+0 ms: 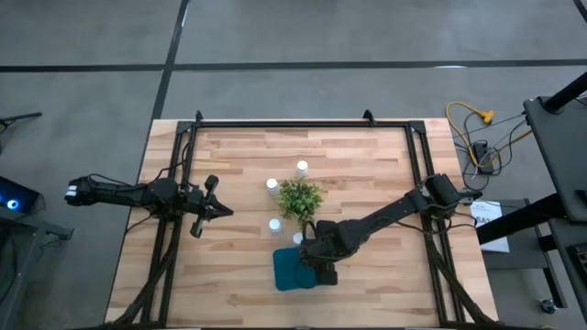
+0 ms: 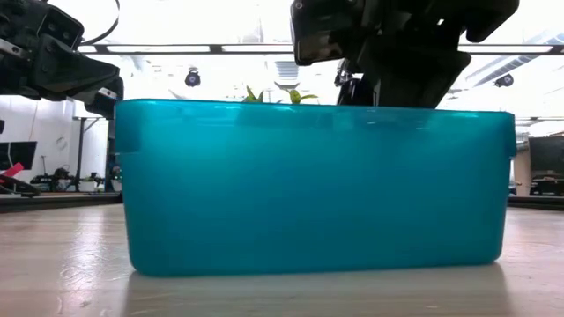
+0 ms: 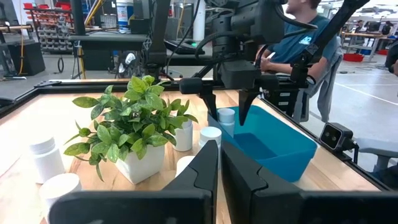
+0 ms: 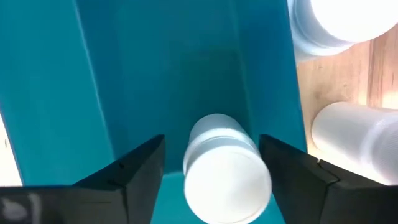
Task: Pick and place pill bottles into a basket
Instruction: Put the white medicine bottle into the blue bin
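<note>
The teal basket [image 1: 289, 273] stands near the table's front edge and fills the low view [image 2: 308, 185]. My right gripper [image 3: 227, 113] points down over it, open, with a white pill bottle [image 4: 224, 168] upright between its fingers, over the basket's inside [image 4: 155, 74]. Two more bottles [image 4: 329, 25] [image 4: 354, 143] stand on the wood beside the basket. Others [image 1: 302, 167] [image 1: 271, 184] [image 1: 274, 225] stand around the plant. My left gripper [image 1: 215, 211] is shut and level at the table's left, away from all of them. My right gripper's fingers stand on either side of the bottle's cap [image 4: 227, 177], coming from above. A clear gap shows beside one finger [image 4: 146, 162]. Whether the other finger [image 4: 292, 168] touches the cap, I cannot tell.
A green potted plant [image 1: 300, 197] stands mid-table, just behind the basket. A black frame [image 1: 303, 124] rims the table. A seated person [image 3: 298, 37] is beyond the table's right side.
</note>
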Controlling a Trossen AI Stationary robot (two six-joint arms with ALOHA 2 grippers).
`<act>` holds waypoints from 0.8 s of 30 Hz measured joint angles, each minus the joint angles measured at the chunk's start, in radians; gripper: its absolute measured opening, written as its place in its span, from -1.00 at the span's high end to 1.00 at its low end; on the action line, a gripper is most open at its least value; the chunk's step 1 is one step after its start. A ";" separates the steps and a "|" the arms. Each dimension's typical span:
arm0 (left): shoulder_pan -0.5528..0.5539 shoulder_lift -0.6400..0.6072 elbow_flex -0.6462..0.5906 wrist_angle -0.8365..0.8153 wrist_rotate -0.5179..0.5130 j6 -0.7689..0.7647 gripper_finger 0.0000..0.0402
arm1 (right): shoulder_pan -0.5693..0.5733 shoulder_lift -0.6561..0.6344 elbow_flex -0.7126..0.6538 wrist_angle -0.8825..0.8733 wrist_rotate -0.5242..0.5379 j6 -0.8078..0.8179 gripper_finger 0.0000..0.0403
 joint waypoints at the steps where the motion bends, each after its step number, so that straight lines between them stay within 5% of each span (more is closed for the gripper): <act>1: 0.000 0.000 0.000 0.000 0.000 0.000 1.00 | 0.000 0.000 0.000 0.000 0.000 0.000 -0.29; 9: 0.000 0.000 0.000 0.000 0.001 0.000 1.00 | 0.001 0.000 0.000 -0.002 -0.006 0.023 -0.42; 24: 0.000 0.000 0.000 0.000 0.011 0.000 1.00 | 0.001 -0.004 0.118 -0.112 -0.009 0.000 -0.31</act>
